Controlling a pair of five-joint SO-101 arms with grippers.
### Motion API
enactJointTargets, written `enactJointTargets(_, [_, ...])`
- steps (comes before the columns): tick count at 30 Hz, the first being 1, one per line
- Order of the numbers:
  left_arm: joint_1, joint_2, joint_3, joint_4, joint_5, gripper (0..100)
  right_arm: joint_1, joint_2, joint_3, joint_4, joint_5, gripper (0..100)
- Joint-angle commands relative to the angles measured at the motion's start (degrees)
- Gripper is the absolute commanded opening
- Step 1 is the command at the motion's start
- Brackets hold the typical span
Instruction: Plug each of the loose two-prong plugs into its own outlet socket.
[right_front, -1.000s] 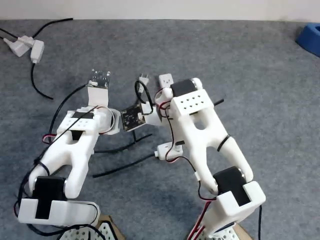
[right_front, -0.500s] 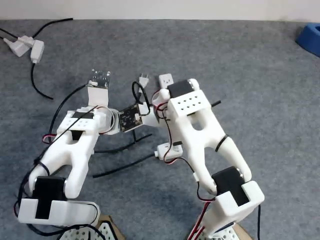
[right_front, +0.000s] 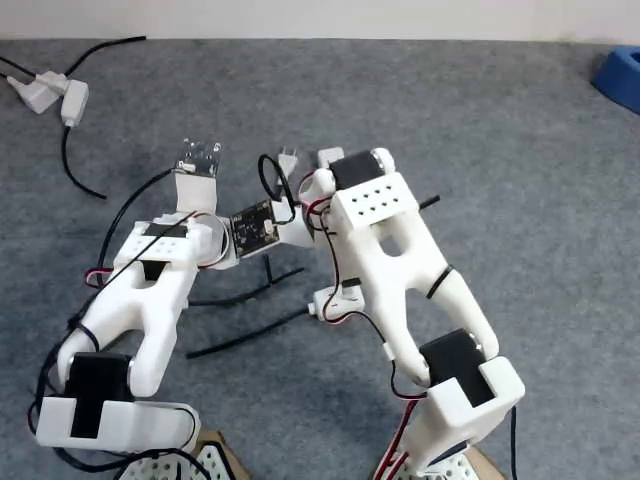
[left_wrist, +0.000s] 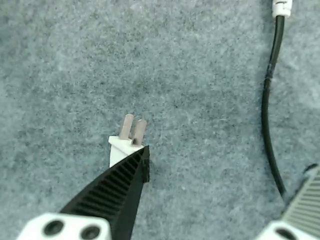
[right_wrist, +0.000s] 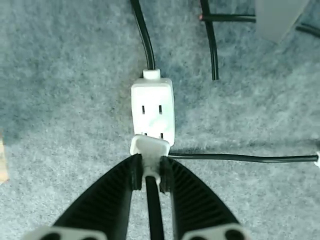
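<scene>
Pinching a white two-prong plug (right_wrist: 149, 146) on a black cord (right_wrist: 153, 207), the right gripper (right_wrist: 149, 172) holds it at the near slots of a white outlet block (right_wrist: 152, 95). Keeping the prongs square and pushing straight should seat it. The left gripper (left_wrist: 222, 165), spread wide, touches a second white plug (left_wrist: 120, 148) on grey carpet (left_wrist: 210, 75).

fuzzy cloth table cover (left_wrist: 200, 75), smooth white plastic outlet socket (right_wrist: 152, 112), dull metal prongs (left_wrist: 128, 126).

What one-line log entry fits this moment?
left gripper: open, finger at loose plug | right gripper: shut on held plug, at outlet | seated: cannot tell
</scene>
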Motion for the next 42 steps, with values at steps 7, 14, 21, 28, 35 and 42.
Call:
enactJointTargets(7, [0.84,-0.13,-1.89,-0.70,-2.73,44,-0.40,-0.57,-2.51,0.04,-0.62,0.9])
enactJointTargets(14, [0.84,-0.13,-1.89,-0.70,-2.73,44,-0.48,-0.66,-0.92,-0.13,-0.18,0.9])
enactJointTargets(21, [0.84,-0.13,-1.89,-0.70,-2.81,44,-0.40,-0.66,-0.92,0.31,2.11,0.9])
enactJointTargets(28, [0.84,-0.13,-1.89,-0.70,-2.90,44,-0.31,-0.57,-0.84,0.40,4.84,0.9])
enactJointTargets(35, [0.84,-0.13,-1.98,0.18,-2.90,44,-0.31,-0.48,2.95,-2.68,5.01,0.9])
enactJointTargets(42, [0.92,-0.13,-1.98,0.44,-2.90,44,-0.22,-0.57,7.43,-7.34,4.84,0.9])
